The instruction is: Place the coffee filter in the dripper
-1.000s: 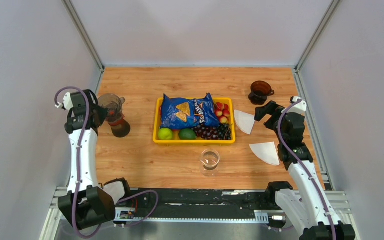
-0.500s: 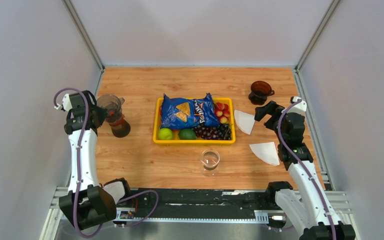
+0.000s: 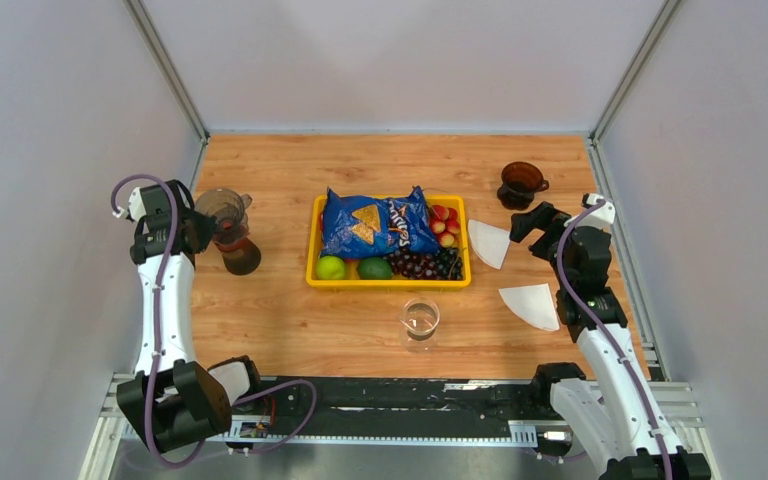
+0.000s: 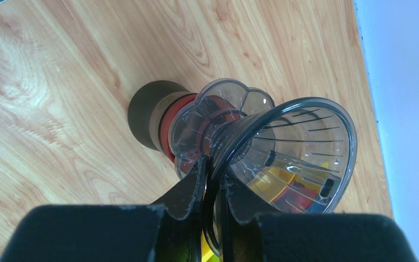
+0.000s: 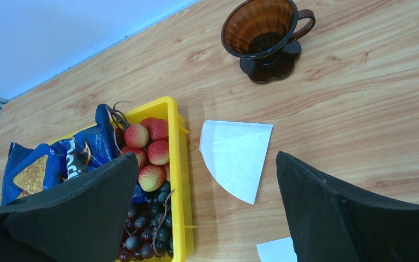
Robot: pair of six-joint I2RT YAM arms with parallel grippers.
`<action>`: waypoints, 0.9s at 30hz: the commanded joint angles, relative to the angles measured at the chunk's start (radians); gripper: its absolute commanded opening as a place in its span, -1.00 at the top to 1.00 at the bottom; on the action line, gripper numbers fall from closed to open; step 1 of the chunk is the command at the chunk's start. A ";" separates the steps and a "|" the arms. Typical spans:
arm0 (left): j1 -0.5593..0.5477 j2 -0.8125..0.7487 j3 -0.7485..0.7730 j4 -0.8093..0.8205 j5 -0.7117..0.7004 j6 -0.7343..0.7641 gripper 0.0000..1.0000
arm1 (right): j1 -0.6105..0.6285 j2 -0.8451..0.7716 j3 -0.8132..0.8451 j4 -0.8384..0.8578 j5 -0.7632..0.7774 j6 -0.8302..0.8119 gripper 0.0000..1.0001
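My left gripper is shut on the rim of a clear plastic dripper, held tilted at the table's left side. In the left wrist view the jaws pinch that dripper's rim. A brown dripper stands upright at the back right, also seen in the right wrist view. Two white paper coffee filters lie flat on the wood: one beside the yellow tray, one nearer the front. My right gripper is open and empty above the first filter.
A dark round base with a red ring sits under the clear dripper. A yellow tray in the middle holds a blue chip bag, limes, grapes and lychees. A small clear glass stands near the front. Walls enclose both sides.
My left gripper with the clear dripper has shifted very slightly. The right arm and the filters have not moved.
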 commanded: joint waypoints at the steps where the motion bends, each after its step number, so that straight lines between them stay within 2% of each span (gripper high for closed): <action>1: 0.011 -0.009 0.000 0.044 0.000 -0.015 0.68 | -0.003 -0.008 0.018 0.018 0.008 0.014 -1.00; 15: 0.011 -0.010 -0.004 0.015 -0.025 -0.021 0.63 | -0.003 -0.009 0.016 0.015 0.016 0.016 -0.99; 22: 0.011 -0.011 -0.002 0.005 -0.043 -0.023 0.50 | -0.004 -0.007 0.016 0.009 0.023 0.017 -1.00; 27: 0.012 -0.005 -0.003 0.003 -0.038 -0.021 0.49 | -0.003 -0.009 0.018 0.005 0.025 0.018 -1.00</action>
